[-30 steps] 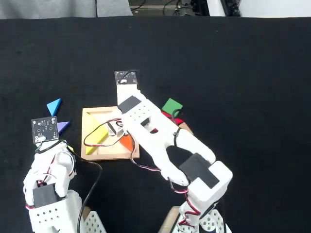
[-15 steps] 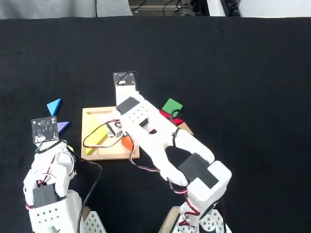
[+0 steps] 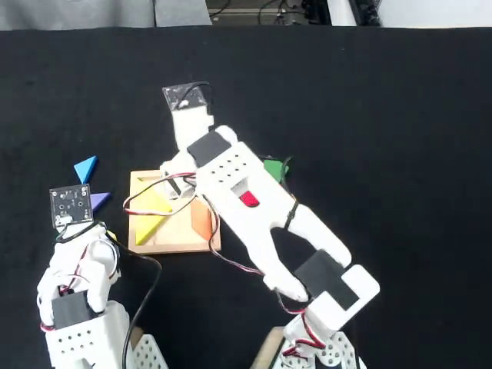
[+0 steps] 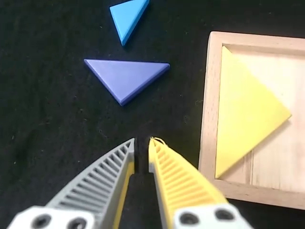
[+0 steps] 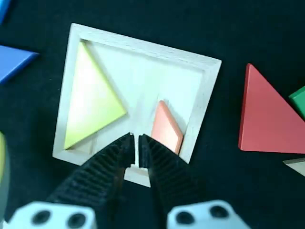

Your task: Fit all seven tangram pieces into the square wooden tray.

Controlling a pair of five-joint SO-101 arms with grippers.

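- Black cloth covers the tabletop (image 3: 384, 115), and the square wooden tray (image 3: 175, 244) sits on it in front of the two arms
- Since a second ago the right arm has risen and swung toward the far side of the tray; its tool (image 5: 135, 138) now hangs over the tray's far part, clenched on nothing
- That pull-back uncovers the orange parallelogram (image 3: 201, 219), lying flat inside the tray against the wall nearest the red triangle (image 5: 267, 112); I judge it placed and let go
- Yellow triangle (image 3: 151, 211) lies in the tray along the opposite wall, as before
- Left tool (image 4: 142, 140) has not shifted: clenched and empty just outside the tray, near the purple triangle (image 4: 126, 78), with the light blue triangle (image 4: 127, 16) beyond it
- Green piece (image 3: 273, 167) lies outside the tray on the red triangle's side
- Two of seven pieces look seated, and bare wood shows between them for the rest
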